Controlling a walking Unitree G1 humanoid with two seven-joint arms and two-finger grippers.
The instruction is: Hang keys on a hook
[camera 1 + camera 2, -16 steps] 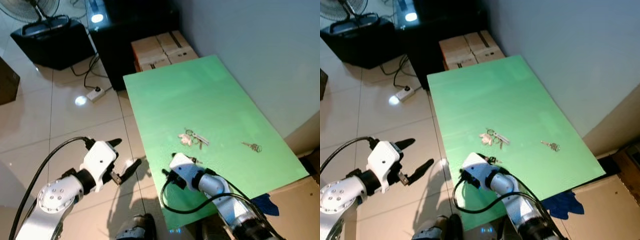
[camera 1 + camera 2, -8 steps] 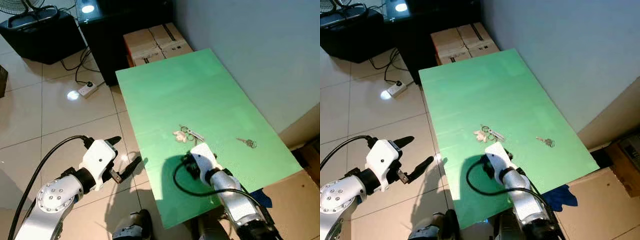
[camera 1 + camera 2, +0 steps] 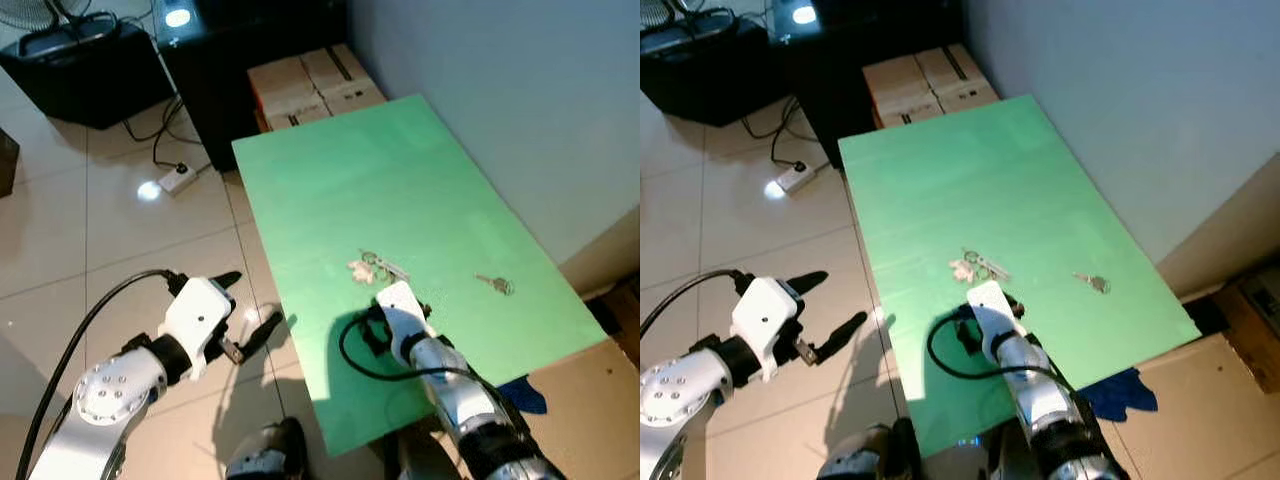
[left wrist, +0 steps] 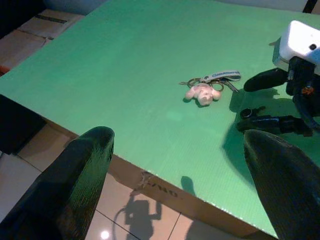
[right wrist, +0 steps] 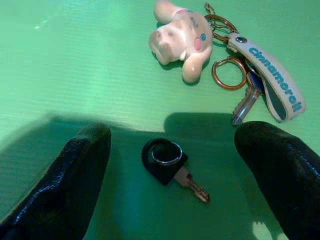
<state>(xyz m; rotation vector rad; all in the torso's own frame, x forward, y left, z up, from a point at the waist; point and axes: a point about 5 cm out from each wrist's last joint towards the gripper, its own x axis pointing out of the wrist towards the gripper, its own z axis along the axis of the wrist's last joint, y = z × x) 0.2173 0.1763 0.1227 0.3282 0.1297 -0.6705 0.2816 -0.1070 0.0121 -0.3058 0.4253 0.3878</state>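
A key bunch [image 3: 375,268] with a pale plastic charm [image 5: 177,35] and a printed strap [image 5: 272,80] lies mid-table on the green table [image 3: 330,180]. Just short of it lies a small black-headed key [image 5: 165,157]. My right gripper [image 5: 173,130] hovers low over that black key [image 4: 246,112], open, one finger on each side, touching nothing. A single silver key [image 3: 495,284] lies apart toward the wall side. My left gripper [image 3: 255,300] is open and holds nothing, out over the floor beside the table's left edge.
Cardboard boxes [image 3: 310,90] stand past the table's far end beside a black cabinet [image 3: 230,60]. A power strip [image 3: 175,178] with cables lies on the tiled floor. The wall runs along the table's right. A blue cloth [image 3: 520,392] lies below the near right corner.
My right gripper has moved rightward and down over the table to just behind the key bunch. The camera has shifted. The left arm has kept its pose.
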